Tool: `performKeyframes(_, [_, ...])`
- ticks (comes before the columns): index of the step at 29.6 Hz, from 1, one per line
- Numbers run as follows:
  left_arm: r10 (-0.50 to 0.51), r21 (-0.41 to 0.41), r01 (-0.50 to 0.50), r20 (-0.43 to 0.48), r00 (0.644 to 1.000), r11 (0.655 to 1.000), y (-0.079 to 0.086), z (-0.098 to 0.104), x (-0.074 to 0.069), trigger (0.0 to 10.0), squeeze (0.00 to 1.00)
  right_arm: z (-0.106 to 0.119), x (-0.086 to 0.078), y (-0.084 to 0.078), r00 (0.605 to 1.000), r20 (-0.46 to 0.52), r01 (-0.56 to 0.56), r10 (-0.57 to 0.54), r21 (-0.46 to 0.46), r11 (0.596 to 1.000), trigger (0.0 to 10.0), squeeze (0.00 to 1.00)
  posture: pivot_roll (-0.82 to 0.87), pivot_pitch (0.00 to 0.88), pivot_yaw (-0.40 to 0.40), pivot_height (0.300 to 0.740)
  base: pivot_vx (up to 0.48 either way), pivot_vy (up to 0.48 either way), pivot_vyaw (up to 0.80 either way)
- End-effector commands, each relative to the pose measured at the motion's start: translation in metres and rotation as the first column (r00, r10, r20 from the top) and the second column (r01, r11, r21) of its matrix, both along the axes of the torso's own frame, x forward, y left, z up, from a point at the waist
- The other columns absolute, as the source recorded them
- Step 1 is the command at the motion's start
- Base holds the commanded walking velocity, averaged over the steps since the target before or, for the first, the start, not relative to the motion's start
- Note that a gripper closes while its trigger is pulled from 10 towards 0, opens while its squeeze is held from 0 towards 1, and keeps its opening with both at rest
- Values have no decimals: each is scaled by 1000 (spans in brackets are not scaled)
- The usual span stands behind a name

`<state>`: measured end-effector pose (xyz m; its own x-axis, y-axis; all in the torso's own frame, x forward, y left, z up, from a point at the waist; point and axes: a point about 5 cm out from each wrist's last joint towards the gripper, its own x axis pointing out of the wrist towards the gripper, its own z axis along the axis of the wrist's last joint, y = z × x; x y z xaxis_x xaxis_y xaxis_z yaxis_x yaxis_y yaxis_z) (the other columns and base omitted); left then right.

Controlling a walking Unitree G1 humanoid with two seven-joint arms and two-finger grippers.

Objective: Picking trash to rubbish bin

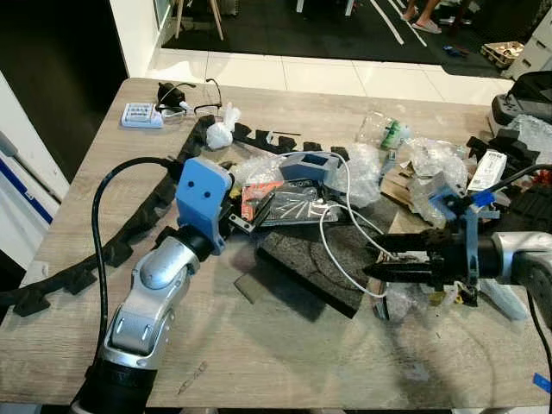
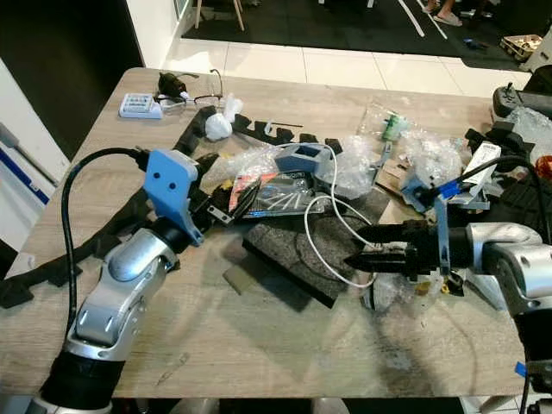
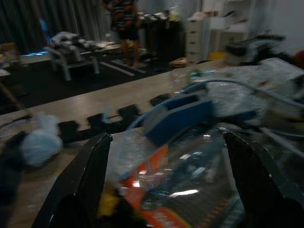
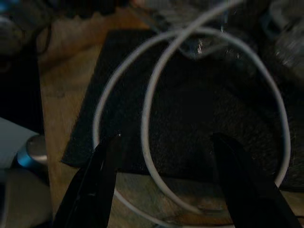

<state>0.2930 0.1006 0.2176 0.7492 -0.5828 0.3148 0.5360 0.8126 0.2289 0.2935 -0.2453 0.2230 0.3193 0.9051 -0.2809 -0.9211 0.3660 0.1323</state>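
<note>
Head view, table: wooden table (image 1: 285, 345) cluttered w/ trash across its far half; near edge mostly bare.
Head view, L arm: silver arm w/ blue wrist block reaches in from near-left; left gripper (image 2: 226, 200) sits at the near-left end of the orange-and-clear plastic packet (image 1: 280, 203). From here can't tell how wide its fingers stand.
Head view, R arm: comes in from the right, lying low over the table; right gripper (image 1: 373, 261) points left, tips over the right edge of the dark foam slab (image 1: 319, 263), at the white cable (image 1: 332, 250) looped on it.
Head view, trash: blue plastic housing (image 1: 310, 166) just behind the packet; crumpled clear wrap (image 1: 435, 159) and bubble wrap piled mid-right; small white bag knot (image 1: 219, 132) far-left of the pile; black foam strip (image 1: 129, 228) running down the left side.
Head view, other: small keypad device (image 1: 141, 115) at far-left corner; a person's feet on the floor beyond.
L wrist view: both black fingers (image 3: 88, 180) spread wide, nothing between them gripped; the packet lies straight ahead in the gap, blue housing behind it. Blurry.
R wrist view: dark. Fingers (image 4: 97, 183) apart, empty; white cable loop runs between them on the foam slab, not pinched.
</note>
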Motion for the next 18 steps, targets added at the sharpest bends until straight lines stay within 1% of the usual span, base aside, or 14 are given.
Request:
performKeyframes(1, [-74, -12, 74, -6, 997, 997, -6, -1, -8, 10000, 0, 5, -5, -3, 1000, -19, -20, 21, 44, 999, 10000, 0, -5, 156, -39, 740, 0, 0, 0])
performKeyframes(2, [-89, -17, 89, -8, 996, 996, -6, -1, -9, 10000, 0, 7, -6, -3, 999, -27, -31, 33, 58, 998, 9843, 0, -5, 156, -39, 740, 0, 0, 0])
performKeyframes(4, [-98, -19, 98, -10, 995, 995, -6, -1, -10, 10000, 0, 7, -7, -3, 999, -32, -38, 40, 66, 997, 9843, 0, -5, 156, -39, 740, 0, 0, 0])
performKeyframes(6, [-103, -14, 102, -10, 995, 995, -5, -2, -11, 10000, 0, 6, -9, -4, 998, -44, -48, 51, 59, 997, 9804, 0, -2, 156, -41, 740, 0, 0, 0])
performKeyframes(7, [-103, -11, 103, -9, 995, 995, -1, -1, -11, 10000, 0, 5, -11, -6, 997, -58, -56, 58, 49, 997, 9961, 0, -7, 157, -42, 740, 0, 0, 0])
performKeyframes(8, [-102, -6, 102, -8, 995, 995, 5, -1, -10, 10000, 0, 4, -13, -8, 995, -75, -60, 64, 53, 997, 9765, 0, -7, 158, -41, 740, 0, 0, 0])
performKeyframes(9, [-102, -6, 102, -8, 995, 995, 5, -1, -10, 10000, 0, 4, -13, -8, 995, -75, -60, 64, 53, 997, 9765, 0, -7, 158, -41, 740, 0, 0, 0])
performKeyframes(11, [-113, 6, 113, -14, 994, 994, 17, 0, -10, 10000, 0, 3, -15, -9, 993, -95, -69, 77, 76, 995, 9490, 0, -8, 159, -42, 740, 0, 0, 0])
performKeyframes(12, [-113, 6, 113, -14, 994, 994, 17, 0, -10, 10000, 0, 3, -15, -9, 993, -95, -69, 77, 76, 995, 9490, 0, -8, 159, -42, 740, 0, 0, 0])
performKeyframes(14, [-131, 44, 132, -25, 991, 990, 30, 0, -12, 10000, 0, 2, -16, -5, 989, -110, -89, 100, 106, 990, 9490, 0, -6, 162, -42, 740, 0, 0, 0])
performKeyframes(15, [-131, 44, 132, -25, 991, 990, 30, 0, -12, 10000, 0, 2, -16, -5, 989, -110, -89, 100, 106, 990, 9490, 0, -6, 162, -42, 740, 0, 0, 0])
performKeyframes(18, [-127, 74, 130, -42, 991, 989, 46, 1, -14, 10000, 0, -2, -17, 1, 984, -126, -106, 123, 136, 985, 9490, 0, 0, 167, -43, 740, 0, 0, 0])
